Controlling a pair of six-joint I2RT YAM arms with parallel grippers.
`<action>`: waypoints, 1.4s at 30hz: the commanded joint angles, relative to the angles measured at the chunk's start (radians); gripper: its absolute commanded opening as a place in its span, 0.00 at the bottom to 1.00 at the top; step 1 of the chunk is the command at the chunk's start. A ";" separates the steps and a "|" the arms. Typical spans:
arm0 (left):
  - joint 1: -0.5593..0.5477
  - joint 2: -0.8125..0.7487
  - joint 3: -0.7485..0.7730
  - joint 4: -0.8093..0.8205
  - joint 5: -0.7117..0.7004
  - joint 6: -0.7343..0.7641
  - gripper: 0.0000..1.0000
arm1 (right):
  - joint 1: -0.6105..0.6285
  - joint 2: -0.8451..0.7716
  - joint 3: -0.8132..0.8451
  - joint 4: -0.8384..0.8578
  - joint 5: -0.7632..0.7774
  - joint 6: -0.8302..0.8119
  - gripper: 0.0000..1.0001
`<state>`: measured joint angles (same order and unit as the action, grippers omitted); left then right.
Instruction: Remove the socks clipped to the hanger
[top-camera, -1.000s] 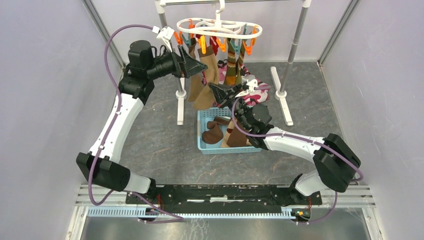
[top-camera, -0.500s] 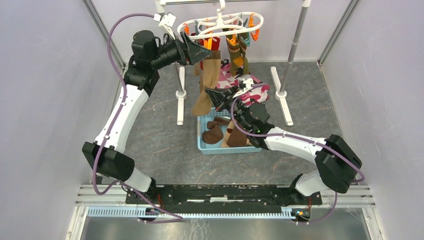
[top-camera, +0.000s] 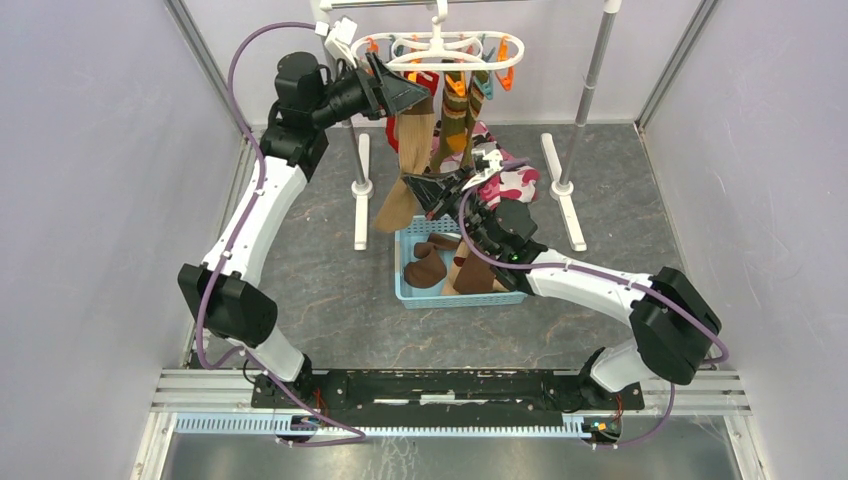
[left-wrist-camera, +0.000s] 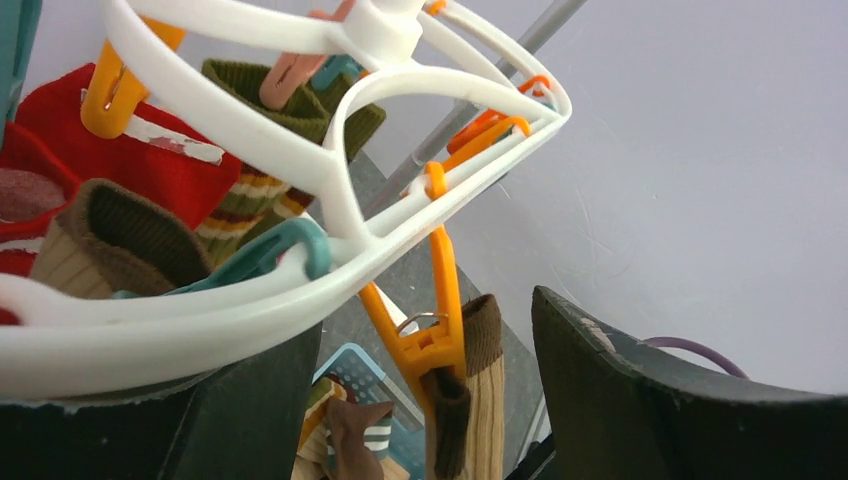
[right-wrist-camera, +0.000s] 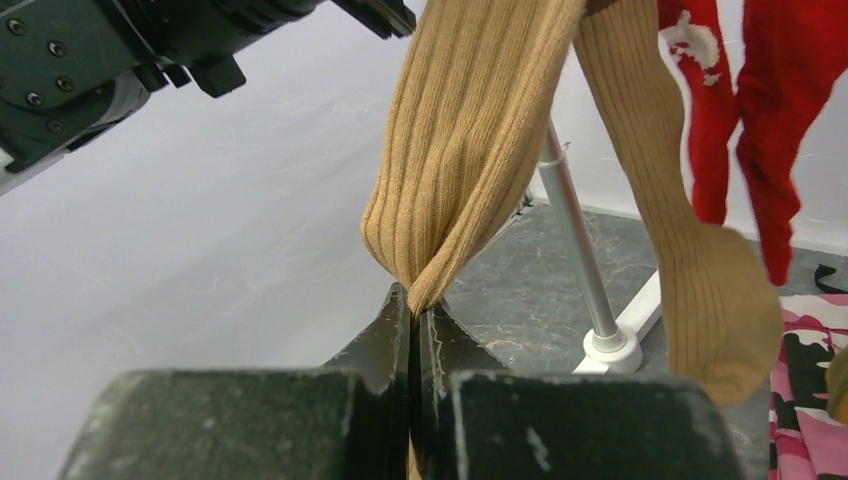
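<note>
The white hanger (top-camera: 440, 45) hangs from the rail with orange and teal clips. Red (top-camera: 398, 130), olive and striped socks (top-camera: 457, 115) and tan socks (top-camera: 418, 135) hang from it. My left gripper (top-camera: 408, 95) is open at the hanger's left end. In the left wrist view its jaws (left-wrist-camera: 425, 320) stand either side of an orange clip (left-wrist-camera: 440, 340) that pinches a tan sock with a brown cuff (left-wrist-camera: 490, 400), and the white frame (left-wrist-camera: 300, 170) lies against the left finger. My right gripper (top-camera: 415, 190) is shut on the lower end of a tan sock (right-wrist-camera: 470, 130), pinched between its fingertips (right-wrist-camera: 412, 305).
A blue basket (top-camera: 402, 272) holding several socks sits on the floor under the hanger. A pink camouflage cloth (top-camera: 508, 182) lies behind it. The metal rail stand has posts (top-camera: 592, 80) and white feet (top-camera: 362, 205) on both sides. Purple walls close in left and right.
My left gripper has risen and moved right to the hanger's left end, and the hanger has swung up and back. My right gripper has shifted slightly left, still holding the tan sock.
</note>
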<state>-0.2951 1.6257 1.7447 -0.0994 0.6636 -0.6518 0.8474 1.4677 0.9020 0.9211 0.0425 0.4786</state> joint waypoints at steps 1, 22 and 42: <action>-0.006 0.002 0.069 0.057 0.012 -0.029 0.81 | 0.006 0.016 0.043 0.030 -0.027 0.028 0.00; -0.054 0.010 0.124 -0.064 -0.133 0.192 0.45 | 0.005 0.039 0.052 0.028 -0.041 0.052 0.00; -0.054 -0.026 0.097 -0.060 -0.076 0.147 0.02 | 0.002 -0.310 -0.316 -0.364 0.079 -0.030 0.00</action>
<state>-0.3466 1.6299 1.8236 -0.1780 0.5587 -0.5003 0.8490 1.2518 0.6514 0.6979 0.0650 0.4728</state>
